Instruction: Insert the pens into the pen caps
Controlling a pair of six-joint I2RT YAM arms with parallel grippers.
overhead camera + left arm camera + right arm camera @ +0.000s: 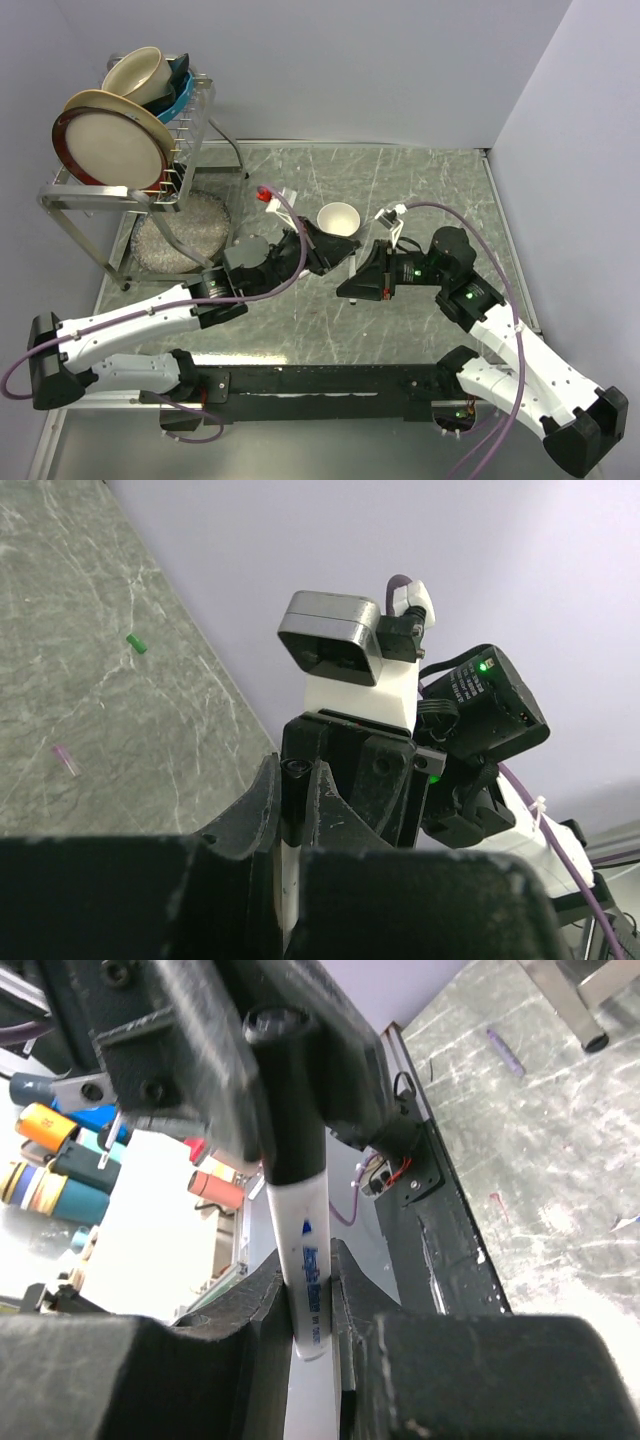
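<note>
Arm shells: the left arm (130,325) and right arm (535,365) wear white rounded link covers dotted with small dark fasteners.
Joints: black cylindrical motor housings (225,285) sit between the white links.
Grippers: the left gripper (290,850) and right gripper (305,1290) are matte black and angular, scuffed and dusty.
Cables: a purple cable (290,215) runs along each arm.
Lights: a green light (483,665) glows on a black housing with small, unreadable white print.
Wrist camera: a grey rounded box (330,635) on a white mount.
Screws: a black socket-head screw (291,768) is set in a black block.

Bright even light, soft shadows, near-field blur on right pincer (312,1295)
</note>
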